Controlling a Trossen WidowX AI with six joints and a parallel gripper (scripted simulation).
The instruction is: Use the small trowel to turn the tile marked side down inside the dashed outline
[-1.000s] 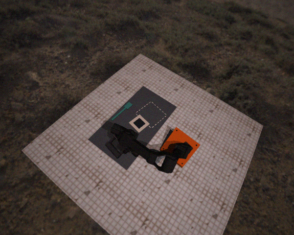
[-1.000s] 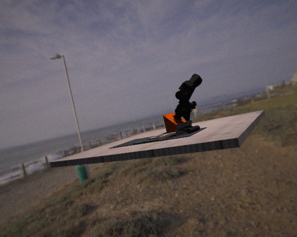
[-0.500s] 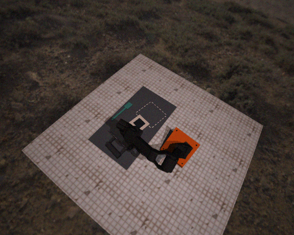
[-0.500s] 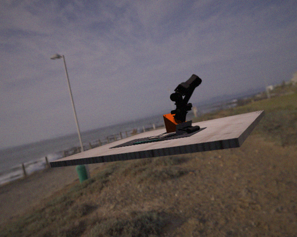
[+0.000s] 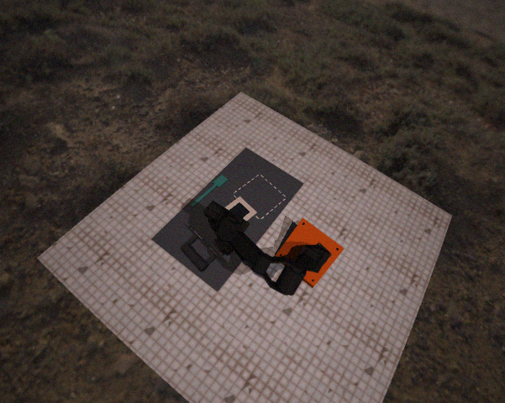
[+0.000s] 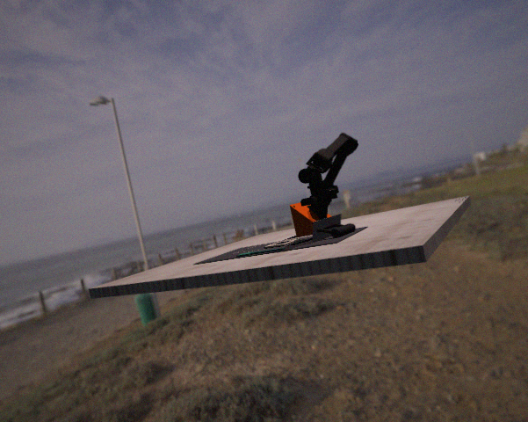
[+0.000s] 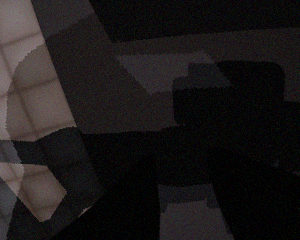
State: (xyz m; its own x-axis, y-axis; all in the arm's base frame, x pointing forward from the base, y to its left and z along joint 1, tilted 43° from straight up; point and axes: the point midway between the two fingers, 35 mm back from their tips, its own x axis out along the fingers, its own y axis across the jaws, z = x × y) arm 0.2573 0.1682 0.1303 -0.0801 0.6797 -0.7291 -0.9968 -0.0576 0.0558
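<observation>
Tile [image 5: 249,206] [image 6: 279,243] and teal trowel [image 5: 208,191] [image 6: 253,253], one each, lie on one mat [image 5: 248,164] [image 6: 218,259]; one tool [image 5: 217,213] [image 7: 184,167] stands slightly open.

And there's the slim teal trowel with its flat square blade [image 5: 220,181], lying flat on the dark grey rectangular mat [image 5: 264,164] [image 6: 222,258], blade near one edge! The pale square tile with a dark centre square [image 5: 234,202] lies flat, marked side up, partly hidden, just beside the white dashed outline [image 5: 272,186].

The tile's [image 5: 252,211] near corner (a pity) hidden beneath the dark arm [image 5: 249,251].
</observation>
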